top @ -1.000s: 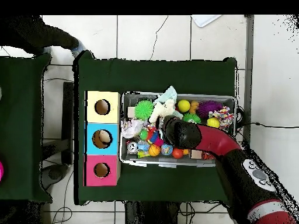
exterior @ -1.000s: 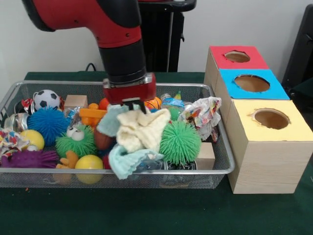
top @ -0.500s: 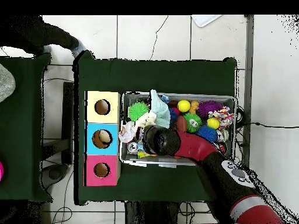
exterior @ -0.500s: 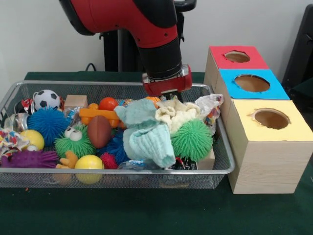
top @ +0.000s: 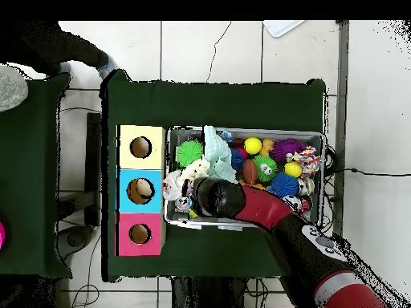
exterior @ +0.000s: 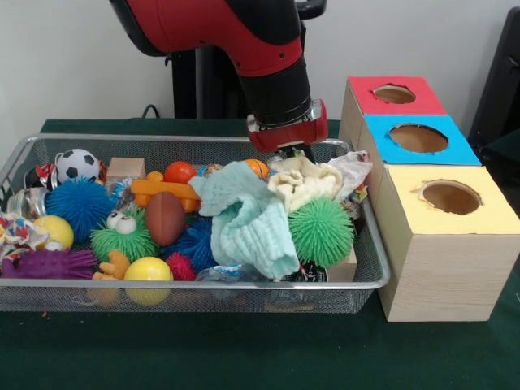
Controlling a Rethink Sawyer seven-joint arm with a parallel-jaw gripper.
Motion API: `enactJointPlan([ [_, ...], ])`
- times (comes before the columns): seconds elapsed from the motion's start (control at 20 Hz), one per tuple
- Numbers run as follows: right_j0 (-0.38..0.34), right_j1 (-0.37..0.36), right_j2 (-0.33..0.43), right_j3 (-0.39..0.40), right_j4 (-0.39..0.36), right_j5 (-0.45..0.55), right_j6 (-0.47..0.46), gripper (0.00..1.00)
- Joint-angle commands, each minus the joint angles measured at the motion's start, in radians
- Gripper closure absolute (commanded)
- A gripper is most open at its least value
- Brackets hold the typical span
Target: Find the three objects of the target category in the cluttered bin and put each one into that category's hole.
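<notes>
Front view: nearest, the mint cloth (exterior: pixel 248 219) has slid down over the bin's (exterior: pixel 370 280) front toys; behind it the cream cloth (exterior: pixel 305 180) has been dragged toward the blue-topped box (exterior: pixel 451 197) — apparently the target. The gripper (exterior: pixel 294 151) sits on it; whether it grips cannot be told.

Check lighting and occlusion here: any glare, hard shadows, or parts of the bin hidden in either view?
Front view: even light, no glare; soft shadow under the bin. Only the gripper's fingertips are hidden in the cream cloth. Overhead view: the arm covers the bin's near side.
</notes>
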Motion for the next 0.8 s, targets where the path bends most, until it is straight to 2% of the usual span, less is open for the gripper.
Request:
enactJointPlan([
  [0.05,0.021,0.016,0.018,0.118,0.079,0.015,0.228,1.0],
  [0.2,0.018,0.003,0.039,0.136,0.114,0.018,0.234,1.0],
  [0.55,0.006,-0.14,0.168,0.267,0.257,0.035,0.283,1.0],
  [0.7,0.011,-0.184,0.193,0.269,0.316,0.072,0.278,1.0],
  [0.8,0.025,-0.205,0.172,0.264,0.331,0.1,0.267,1.0],
])
